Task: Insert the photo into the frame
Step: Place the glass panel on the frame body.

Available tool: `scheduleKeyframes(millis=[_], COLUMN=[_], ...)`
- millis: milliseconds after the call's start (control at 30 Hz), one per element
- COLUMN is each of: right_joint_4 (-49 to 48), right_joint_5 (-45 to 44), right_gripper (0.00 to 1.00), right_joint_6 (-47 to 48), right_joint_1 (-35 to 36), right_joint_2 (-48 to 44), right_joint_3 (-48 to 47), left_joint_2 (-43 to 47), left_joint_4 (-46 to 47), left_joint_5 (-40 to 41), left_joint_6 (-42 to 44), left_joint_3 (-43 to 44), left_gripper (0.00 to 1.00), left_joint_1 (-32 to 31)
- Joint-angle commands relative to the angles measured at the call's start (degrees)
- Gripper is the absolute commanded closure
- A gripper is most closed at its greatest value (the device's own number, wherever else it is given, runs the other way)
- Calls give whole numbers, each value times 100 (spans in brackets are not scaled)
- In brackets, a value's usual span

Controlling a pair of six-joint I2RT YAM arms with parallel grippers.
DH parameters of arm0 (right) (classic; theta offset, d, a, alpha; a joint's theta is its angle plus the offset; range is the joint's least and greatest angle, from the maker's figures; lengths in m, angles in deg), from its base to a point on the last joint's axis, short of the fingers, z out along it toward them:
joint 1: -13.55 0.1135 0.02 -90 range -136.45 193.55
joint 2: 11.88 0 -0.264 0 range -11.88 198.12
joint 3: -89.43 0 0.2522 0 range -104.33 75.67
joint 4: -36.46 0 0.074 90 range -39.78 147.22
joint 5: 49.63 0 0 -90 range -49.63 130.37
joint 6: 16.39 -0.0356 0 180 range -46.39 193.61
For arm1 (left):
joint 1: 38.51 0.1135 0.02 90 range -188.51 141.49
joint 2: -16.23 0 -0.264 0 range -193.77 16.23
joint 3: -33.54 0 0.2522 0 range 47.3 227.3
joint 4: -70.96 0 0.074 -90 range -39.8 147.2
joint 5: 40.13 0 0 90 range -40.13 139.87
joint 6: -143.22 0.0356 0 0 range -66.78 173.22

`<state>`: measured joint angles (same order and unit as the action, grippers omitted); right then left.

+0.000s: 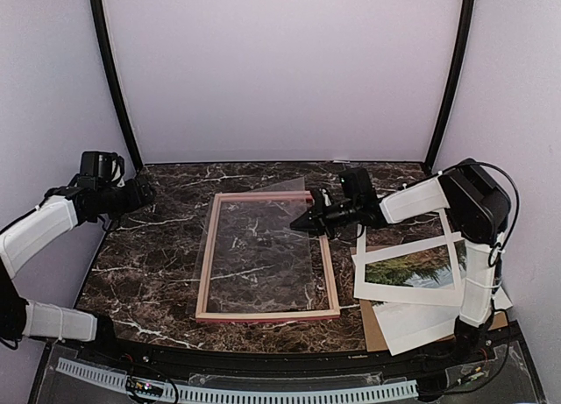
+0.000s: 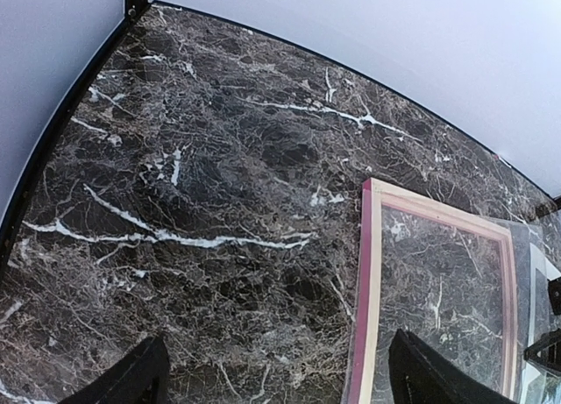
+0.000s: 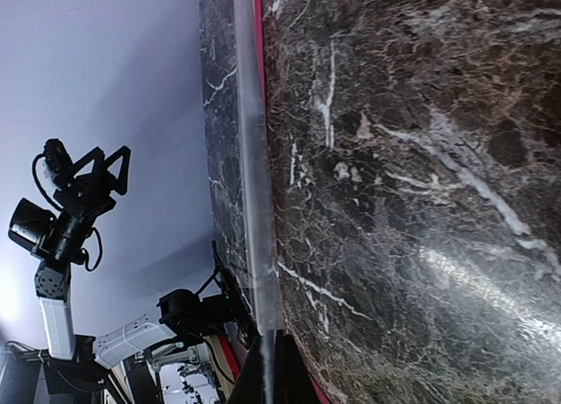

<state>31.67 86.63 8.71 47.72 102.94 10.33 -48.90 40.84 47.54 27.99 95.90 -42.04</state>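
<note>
Top external view: the frame (image 1: 267, 315) lies at the centre of the table (image 1: 158, 264), and the photo (image 1: 419, 268) rests at its 3 o'clock. The right gripper (image 1: 307, 220) pinches a clear sheet (image 1: 254, 246) over the frame. At 9 o'clock, the left gripper (image 1: 145, 194) gapes wide.

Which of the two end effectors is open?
The left end effector, jaws spread wide; the right end effector is pinched shut on the clear sheet over the frame.
</note>
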Motion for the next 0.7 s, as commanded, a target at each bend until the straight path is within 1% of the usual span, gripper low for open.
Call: scheduleKeyframes(millis=[0,133,400,533,667], right_joint_4=[847,1443,1835,2059,2083], right_joint_5=[-249,-388,-347,-362,-364], right_gripper=[100,100,100,100,100], right_joint_6=[917,1339,1695,1778,1810], right_joint_1=[-138,-209,-270,-275,-286], right_joint_2=[-257,-232,-113,-89,-94], right_joint_3=[-193,-397,-752,-844,-849], left_joint_2=[-125,-289,-617,-703,-736], left_joint_4=[55,136,256,296,301], left_joint_5=[-286,-402,-366,-373,-399], left_joint_6=[133,151,241,223,212], left_joint_3=[-112,-139,-35,12,33], left_gripper=[11,10,10,10,10], left_joint_1=[-21,-126,-504,-603,-650])
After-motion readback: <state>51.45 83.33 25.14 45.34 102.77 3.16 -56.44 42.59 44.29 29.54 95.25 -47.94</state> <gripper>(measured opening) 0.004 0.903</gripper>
